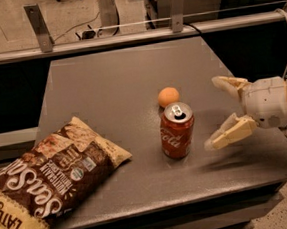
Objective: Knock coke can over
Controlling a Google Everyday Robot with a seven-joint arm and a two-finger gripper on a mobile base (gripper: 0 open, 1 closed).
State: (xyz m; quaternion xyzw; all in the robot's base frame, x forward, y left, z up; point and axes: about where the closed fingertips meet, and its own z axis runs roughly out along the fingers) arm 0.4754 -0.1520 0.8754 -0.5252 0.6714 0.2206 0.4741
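The coke can (176, 131) stands upright near the middle of the grey table (111, 84). It is red with white script and an opened silver top. My gripper (214, 113) comes in from the right edge, just right of the can and apart from it. Its two cream fingers are spread wide and hold nothing. One fingertip (220, 82) is up behind, the other fingertip (214, 143) is low, level with the can's base.
A small round orange (168, 97) lies just behind the can. A large brown and cream chip bag (48, 177) lies at the front left. A metal rail (126, 35) runs along the table's far edge. The table's front edge is close below the can.
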